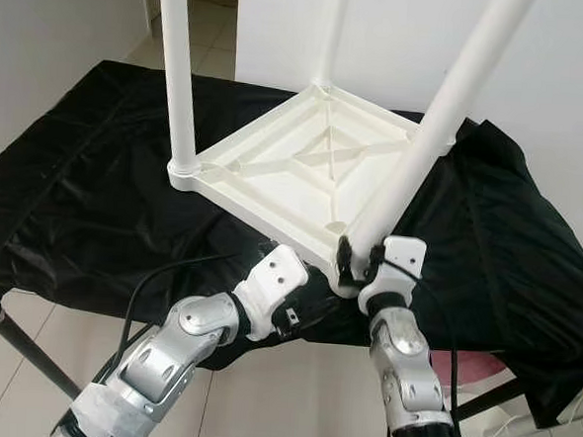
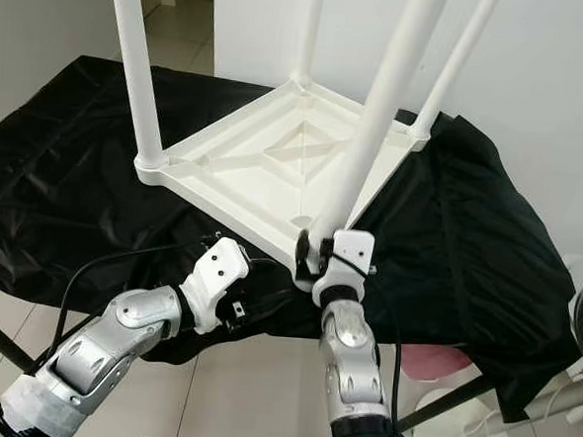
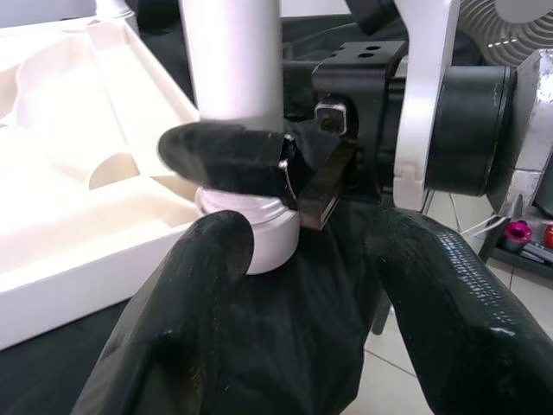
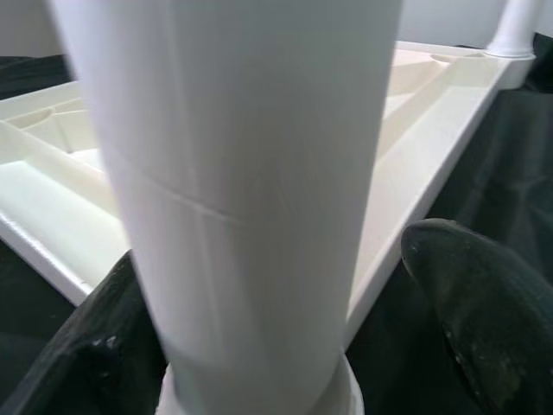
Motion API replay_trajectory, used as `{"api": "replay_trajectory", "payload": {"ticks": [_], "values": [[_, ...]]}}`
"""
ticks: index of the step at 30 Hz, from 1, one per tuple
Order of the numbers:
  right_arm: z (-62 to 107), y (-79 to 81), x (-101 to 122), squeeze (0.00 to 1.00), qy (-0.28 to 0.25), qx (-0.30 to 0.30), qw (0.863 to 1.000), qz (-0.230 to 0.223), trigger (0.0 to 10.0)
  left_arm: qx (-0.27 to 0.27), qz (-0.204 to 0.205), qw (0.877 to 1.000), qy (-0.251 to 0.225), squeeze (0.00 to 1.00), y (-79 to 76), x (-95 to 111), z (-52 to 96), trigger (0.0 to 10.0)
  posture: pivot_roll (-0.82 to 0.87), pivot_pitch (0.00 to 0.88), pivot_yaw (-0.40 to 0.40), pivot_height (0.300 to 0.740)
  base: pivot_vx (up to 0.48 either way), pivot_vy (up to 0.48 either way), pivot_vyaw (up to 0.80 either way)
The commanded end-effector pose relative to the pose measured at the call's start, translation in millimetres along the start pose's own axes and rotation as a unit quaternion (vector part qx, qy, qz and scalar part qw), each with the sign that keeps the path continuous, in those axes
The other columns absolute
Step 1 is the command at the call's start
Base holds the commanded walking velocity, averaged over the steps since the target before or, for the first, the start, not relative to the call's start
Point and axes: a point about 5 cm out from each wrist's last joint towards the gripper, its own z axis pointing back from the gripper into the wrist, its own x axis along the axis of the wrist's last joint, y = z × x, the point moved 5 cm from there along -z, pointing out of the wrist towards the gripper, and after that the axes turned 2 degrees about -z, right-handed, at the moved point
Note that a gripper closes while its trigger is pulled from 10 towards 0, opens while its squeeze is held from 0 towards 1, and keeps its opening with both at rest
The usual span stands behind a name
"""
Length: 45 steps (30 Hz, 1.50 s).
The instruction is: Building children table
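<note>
Last leg going in, I reckon, so keep it dead straight over its corner socket and press down evenly, no twisting sideways. The right gripper (image 2: 314,257) reaches up from below, fingers open round the near white plastic tube leg (image 2: 377,115) just above its base. The left gripper (image 3: 298,285) hangs just beside it, fingers apart, holding nothing. The upturned white plastic tabletop (image 1: 274,173) lies on the black cloth-covered table (image 1: 77,166), with other legs standing at the far corners.

Support as I view it: black cloth (image 1: 96,177) draped over the stand; white table top (image 1: 274,173) lying inverted directly on it; tiled floor (image 1: 290,407) beneath.
</note>
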Motion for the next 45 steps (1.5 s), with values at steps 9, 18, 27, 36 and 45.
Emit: {"api": "replay_trajectory", "payload": {"ticks": [9,18,27,36,45], "values": [[-2.9,-5.5,-6,0.0,0.018,0.118,0.993,0.003,10.0,-0.031,-0.007,0.999,0.001,0.0,-5.2,-1,-0.7,10.0,0.01,0.0,-0.078,0.74,0.0,0.0,0.0],[-19.7,9.8,-2,0.0,0.029,0.258,0.964,0.066,10.0,-0.031,-0.008,0.999,-0.002,0.0,-4.4,2,-2.3,10.0,0.01,0.001,-0.075,0.74,0.0,0.0,0.0],[-26.3,12.0,-6,0.0,0.044,0.297,0.951,0.08,0.0,-0.018,-0.01,1.0,-0.003,0.0,-0.6,5,-1.1,10.0,0.05,0.018,-0.09,0.74,0.0,0.0,0.0],[-16.7,7.0,-20,0.0,0.067,0.311,0.945,0.078,0.0,-0.006,-0.004,1.0,-0.002,0.0,0.1,4,1.5,10.0,0.06,0.03,-0.1,0.74,0.0,0.0,0.0],[-16.9,8.1,-18,0.0,0.053,0.287,0.954,0.07,10.0,-0.002,-0.004,1.0,-0.005,0.0,1.5,5,-0.1,10.0,0.05,0.035,-0.108,0.74,0.0,0.0,0.0]]}}
